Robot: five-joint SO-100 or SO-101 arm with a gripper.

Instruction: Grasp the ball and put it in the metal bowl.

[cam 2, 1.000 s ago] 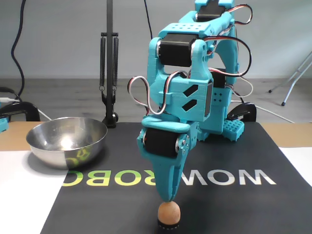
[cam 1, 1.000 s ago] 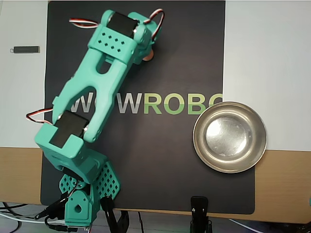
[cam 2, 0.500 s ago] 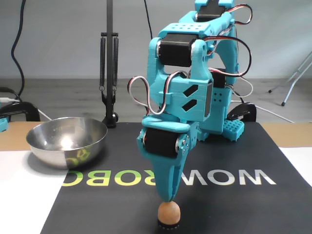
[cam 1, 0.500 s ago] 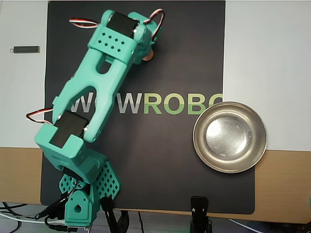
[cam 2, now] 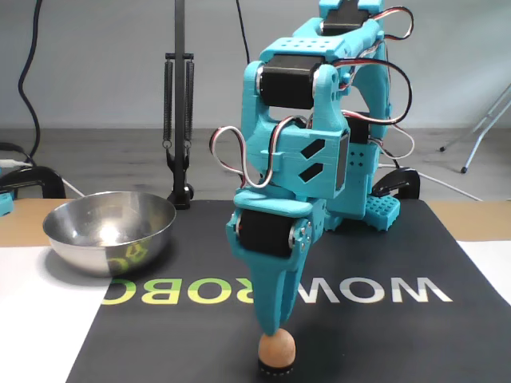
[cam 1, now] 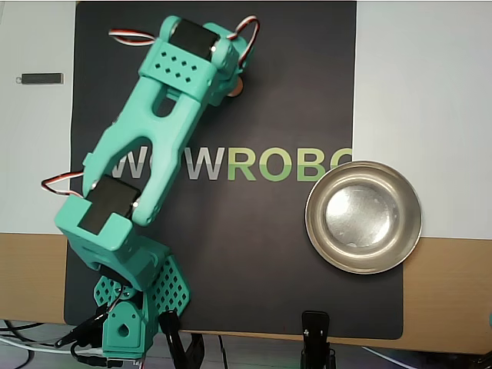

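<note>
Teal claw (cam 2: 274,331) has dipped slightly since a second ago, tip now touching the ball (cam 2: 276,350) on the black mat (cam 2: 383,335) — open or closed, cannot tell; metal bowl (cam 2: 109,230) empty, grasp pending.

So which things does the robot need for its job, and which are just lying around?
For the job:
- the ball, sitting on a small black ring under the gripper
- the metal bowl, empty

Just lying around:
- the black mat with letters on it
- a small dark bar on the white sheet
- the black stand behind the bowl
</note>
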